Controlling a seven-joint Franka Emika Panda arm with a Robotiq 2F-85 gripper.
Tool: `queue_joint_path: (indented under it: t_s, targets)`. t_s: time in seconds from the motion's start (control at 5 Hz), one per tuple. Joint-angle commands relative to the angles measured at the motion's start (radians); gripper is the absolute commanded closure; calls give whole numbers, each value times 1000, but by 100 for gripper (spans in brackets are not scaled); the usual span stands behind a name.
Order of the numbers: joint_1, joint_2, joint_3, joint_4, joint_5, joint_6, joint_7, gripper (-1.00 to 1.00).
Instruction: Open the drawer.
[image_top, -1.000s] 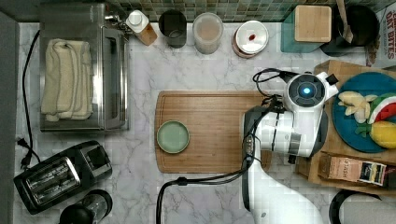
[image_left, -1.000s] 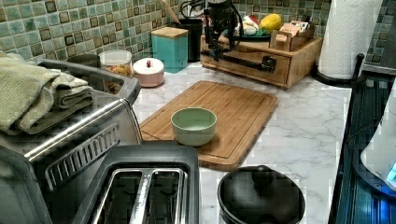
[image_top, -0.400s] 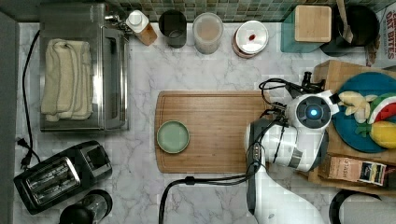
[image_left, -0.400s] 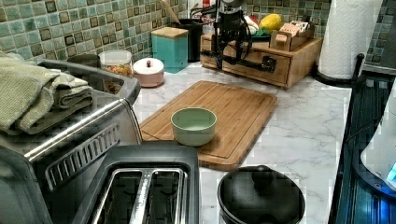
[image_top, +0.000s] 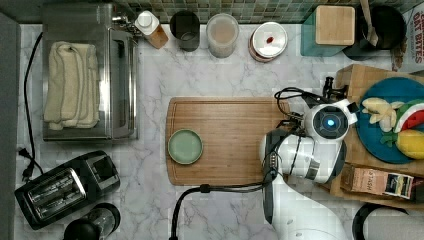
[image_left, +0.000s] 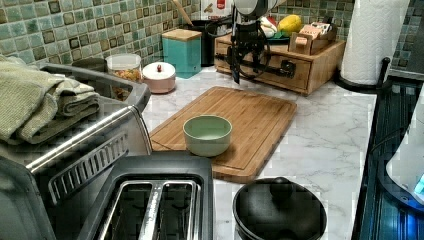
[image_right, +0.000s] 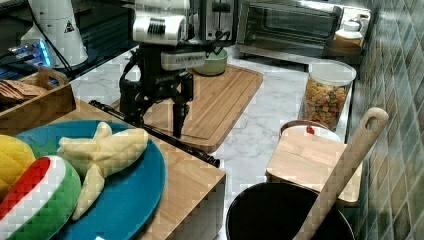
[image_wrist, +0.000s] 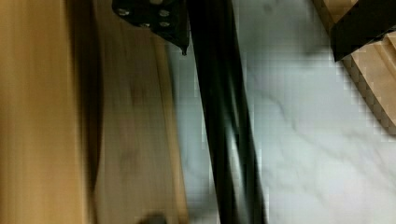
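Lowered since before, hand straddles the drawer handle, fingers apart.

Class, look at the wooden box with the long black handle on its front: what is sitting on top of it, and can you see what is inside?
On top of the wooden box sit a blue plate of toy fruit and a small tray of packets. Its drawer looks closed, so the inside is hidden.

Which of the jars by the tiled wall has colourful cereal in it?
The clear jar with the white lid, between the dark cup and the round white pot with a red knob. Cereal shows through its sides.
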Motion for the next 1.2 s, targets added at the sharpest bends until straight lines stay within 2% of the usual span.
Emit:
queue_joint_path:
  t_s: [0.2, 0.4, 0.6, 0.8, 1.0, 1.2]
  targets:
    - [33, 12, 66, 40, 1, 17, -62, -100]
    - [23, 28, 162, 77, 110, -24, -145, -100]
    - [68, 43, 216, 107, 140, -50, -95, -100]
    - [123, 21, 250, 68, 90, 16, 47, -100]
    - [147, 22, 288, 104, 145, -72, 79, -100]
    - [185, 6, 307, 117, 135, -99, 124, -100]
